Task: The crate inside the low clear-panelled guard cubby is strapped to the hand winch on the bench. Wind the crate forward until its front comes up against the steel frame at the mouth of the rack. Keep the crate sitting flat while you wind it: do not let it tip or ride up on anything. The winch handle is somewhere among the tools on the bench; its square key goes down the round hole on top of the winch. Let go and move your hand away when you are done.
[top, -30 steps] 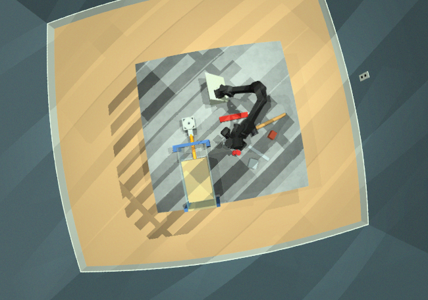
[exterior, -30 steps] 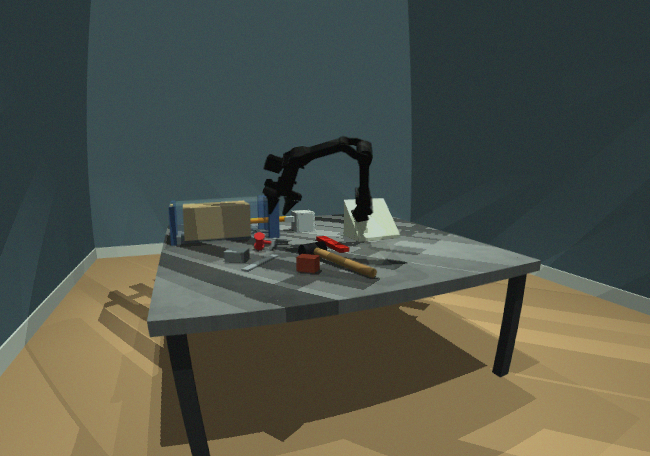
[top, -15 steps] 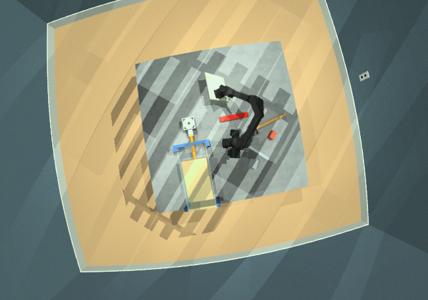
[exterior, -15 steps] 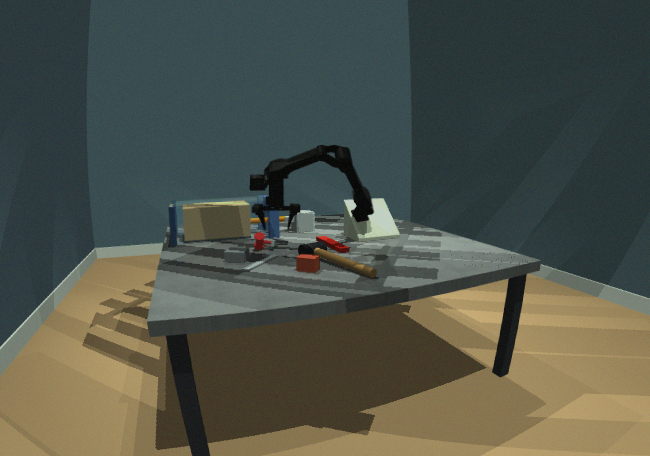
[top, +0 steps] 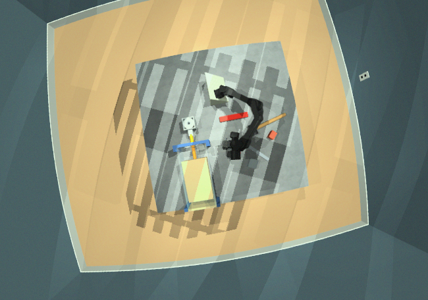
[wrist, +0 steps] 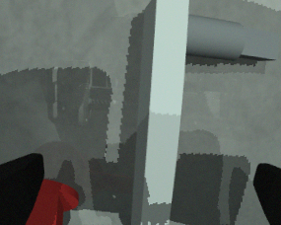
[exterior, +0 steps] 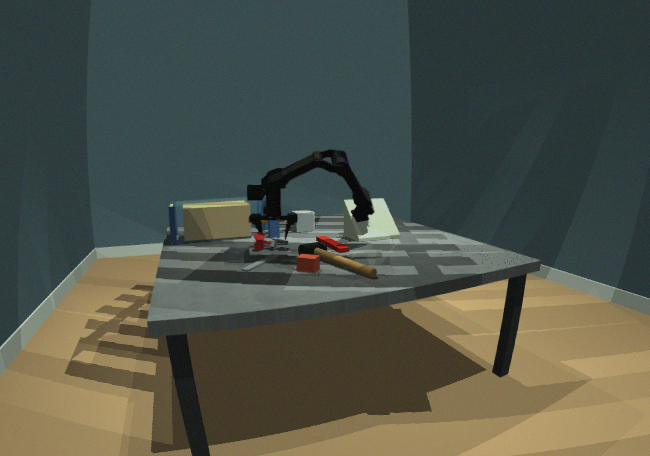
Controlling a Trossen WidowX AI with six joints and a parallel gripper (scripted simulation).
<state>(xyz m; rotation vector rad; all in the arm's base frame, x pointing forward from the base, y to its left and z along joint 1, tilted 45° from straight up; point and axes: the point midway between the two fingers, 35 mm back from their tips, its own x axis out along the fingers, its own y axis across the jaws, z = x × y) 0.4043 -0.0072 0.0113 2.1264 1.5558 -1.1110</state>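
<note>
The crate (top: pixel 197 179) (exterior: pixel 216 221) sits flat in the clear-panelled cubby, a gap behind the blue steel frame (top: pixel 182 146). An orange strap (top: pixel 194 152) runs from it to the white winch (top: pixel 188 127) (exterior: pixel 304 221), whose top hole is bare. The winch handle lies on the bench: a flat pale bar (wrist: pixel 168 89), a red knob (wrist: pixel 45 204) (exterior: pixel 259 241) and a grey cylindrical end (wrist: pixel 214 37). My gripper (wrist: pixel 154 171) (exterior: pixel 273 236) is open and empty, low over the handle, with the bar between its spread fingers and the knob beside the left finger. The arm hides the handle from above.
A hammer (top: pixel 271 120) (exterior: pixel 345 262), red bar (top: pixel 233 116) (exterior: pixel 331 243), orange-red block (top: pixel 272 134) (exterior: pixel 307 263), grey block (top: pixel 252 163) and thin metal strip (top: pixel 260 154) (exterior: pixel 255 264) lie around the gripper. A pale sloped block (top: pixel 212 83) (exterior: pixel 377 222) stands by the arm's base.
</note>
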